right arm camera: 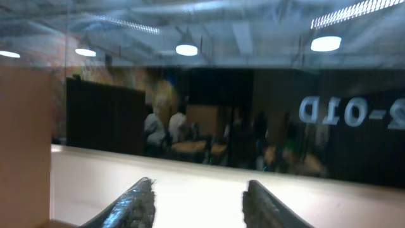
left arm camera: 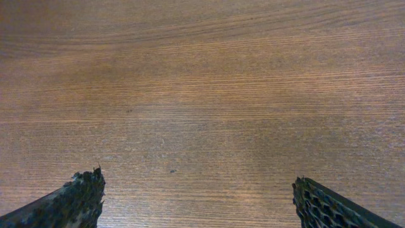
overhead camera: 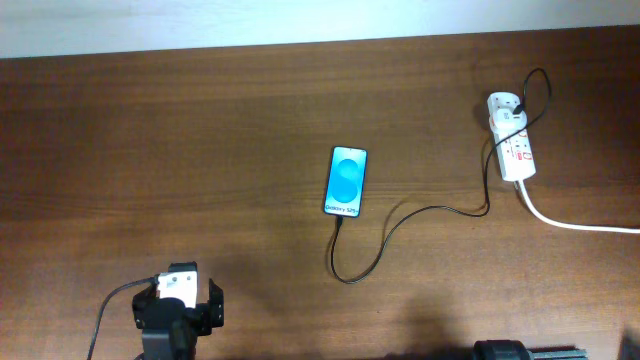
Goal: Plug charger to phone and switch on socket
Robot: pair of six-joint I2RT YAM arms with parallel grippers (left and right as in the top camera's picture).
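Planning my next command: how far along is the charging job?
Looks done: the charger cable runs from the white plug in the power strip to the bottom edge of the phone, seemingly plugged in. In hand: nothing; the left claw and right claw are open, empty, away from them. Left: the switch; its state is too small to tell.

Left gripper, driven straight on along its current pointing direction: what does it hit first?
The bare table. The left gripper is open and its wrist view shows only wood ahead, nothing else in line. Depth to the surface is unclear.
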